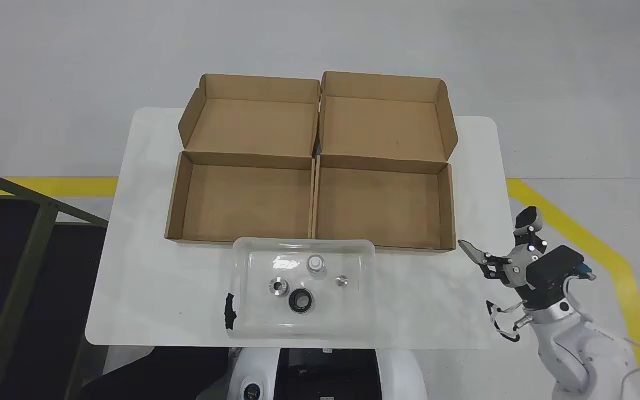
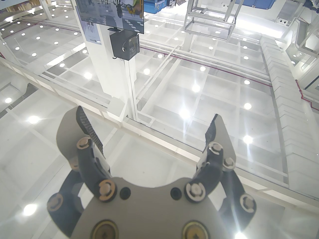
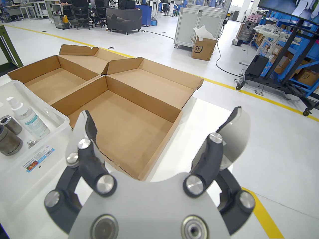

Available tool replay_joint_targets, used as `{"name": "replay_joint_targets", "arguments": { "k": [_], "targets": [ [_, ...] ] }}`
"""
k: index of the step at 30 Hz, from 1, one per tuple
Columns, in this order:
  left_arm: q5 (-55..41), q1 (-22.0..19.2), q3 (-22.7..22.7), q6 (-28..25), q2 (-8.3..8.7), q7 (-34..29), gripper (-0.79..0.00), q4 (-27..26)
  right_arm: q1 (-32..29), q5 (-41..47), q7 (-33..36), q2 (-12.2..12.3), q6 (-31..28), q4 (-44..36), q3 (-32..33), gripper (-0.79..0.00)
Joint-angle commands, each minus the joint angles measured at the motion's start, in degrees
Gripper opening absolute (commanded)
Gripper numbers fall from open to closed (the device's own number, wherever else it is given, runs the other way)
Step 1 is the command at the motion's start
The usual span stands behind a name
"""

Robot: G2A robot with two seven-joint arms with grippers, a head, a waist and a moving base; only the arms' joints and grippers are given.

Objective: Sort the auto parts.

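the right gripper (image 1: 477,276) is hovering over the right edge of the table (image 1: 140,200), toward its near corner, with jaws standing wide apart and gripping nothing. the left gripper (image 2: 147,111) is pointing upward, jaws likewise gaping, empty.

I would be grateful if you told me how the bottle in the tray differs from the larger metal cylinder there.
The bottle is clear plastic with a white top and a printed label, while the cylinder is bare dark metal. The bottle is tall and slim, and the cylinder is short and wide. Both stand upright in the tray.
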Motion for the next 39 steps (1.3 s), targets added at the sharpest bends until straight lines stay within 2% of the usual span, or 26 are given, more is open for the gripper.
{"name": "replay_joint_targets", "arguments": {
  "k": [1, 25, 33, 39],
  "targets": [
    [0.00, 0.00, 0.00, 0.00, 0.00, 0.00, 0.000, 0.00, 0.00, 0.00, 0.00, 0.00, 0.00, 0.00, 0.00, -0.001],
    [0.00, 0.00, 0.00, 0.00, 0.00, 0.00, 0.000, 0.00, 0.06, -0.22, 0.25, 0.02, -0.01, -0.12, -0.08, 0.000],
    [0.00, 0.00, 0.00, 0.00, 0.00, 0.00, 0.000, 0.00, 1.81, -3.68, 5.79, 0.61, -4.18, -2.95, -4.26, 0.000],
    [0.00, 0.00, 0.00, 0.00, 0.00, 0.00, 0.000, 0.00, 3.47, -5.79, 12.69, 1.16, -9.18, -6.73, -8.74, 0.000]
  ]
}}
